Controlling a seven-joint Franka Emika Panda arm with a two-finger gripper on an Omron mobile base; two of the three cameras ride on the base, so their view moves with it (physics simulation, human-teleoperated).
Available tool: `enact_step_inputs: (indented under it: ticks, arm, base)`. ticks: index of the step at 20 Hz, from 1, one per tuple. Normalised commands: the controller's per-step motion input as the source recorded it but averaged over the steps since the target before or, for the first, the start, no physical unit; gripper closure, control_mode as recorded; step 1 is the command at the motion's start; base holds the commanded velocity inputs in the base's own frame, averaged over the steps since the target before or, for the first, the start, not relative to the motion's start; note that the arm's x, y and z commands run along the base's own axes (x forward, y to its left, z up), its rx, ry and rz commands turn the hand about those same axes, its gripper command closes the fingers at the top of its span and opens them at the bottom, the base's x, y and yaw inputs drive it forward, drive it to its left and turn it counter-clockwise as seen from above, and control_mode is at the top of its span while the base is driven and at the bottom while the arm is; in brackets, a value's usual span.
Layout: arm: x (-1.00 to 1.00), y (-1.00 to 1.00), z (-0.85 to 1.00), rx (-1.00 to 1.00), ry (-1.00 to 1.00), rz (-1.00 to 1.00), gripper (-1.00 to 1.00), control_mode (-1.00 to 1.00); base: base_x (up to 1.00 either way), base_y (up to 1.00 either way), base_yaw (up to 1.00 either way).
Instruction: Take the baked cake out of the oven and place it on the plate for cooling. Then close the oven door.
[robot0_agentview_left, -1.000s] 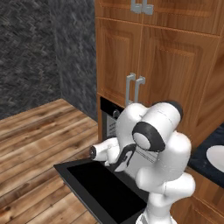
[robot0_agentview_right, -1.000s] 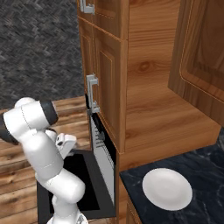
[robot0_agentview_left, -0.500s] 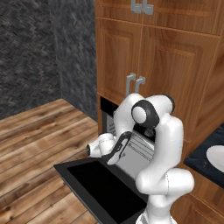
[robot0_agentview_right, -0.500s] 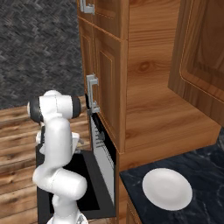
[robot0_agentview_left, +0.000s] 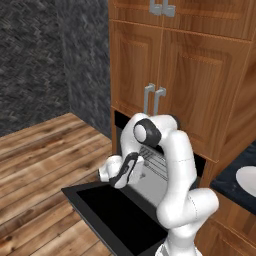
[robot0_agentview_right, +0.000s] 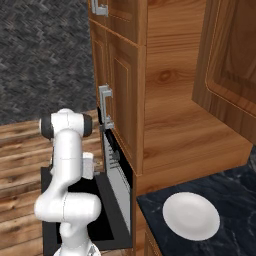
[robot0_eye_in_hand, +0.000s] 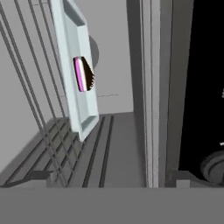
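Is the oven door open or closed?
Open. The oven door lies folded down flat in front of the oven, and the wire racks inside show.

even flat light, soft shadows, slight blur

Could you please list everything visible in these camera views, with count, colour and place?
oven: one, black frame with grey inside, built in below the wooden cabinets
oven door: one, black, folded down open in front of the oven
wire racks: several, grey, inside the oven
tray: one, pale, on a rack inside the oven
baked cake: one, dark brown with pink and white, on the tray
plate: one, white, bare, on the dark counter beside the oven
counter: one, dark marbled, beside the oven
wooden cabinets: several doors, brown, grey handles, above the oven
floor: brown planks
wall: dark grey
gripper: one, white and dark, open, at the oven mouth
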Motion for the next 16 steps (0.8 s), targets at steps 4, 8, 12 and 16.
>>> enact_step_inputs:
  ticks: [4,8,12,16]
  arm:
    - [0.26,-0.34,-0.42,-0.15,0.00,-0.07,-1.00,-1.00]
    - [0.29,-0.35,-0.27,-0.09,0.00,-0.07,-1.00,-1.00]
    - [0.24,-0.35,-0.06,-0.04,0.00,-0.05,-1.00,-1.00]
    - [0.17,-0.35,-0.01,-0.03,0.00,-0.03,-1.00,-1.00]
  base:
    - [0.00,0.00,0.00]
    - [0.00,0.00,0.00]
    - [0.00,0.00,0.00]
    - [0.00,0.00,0.00]
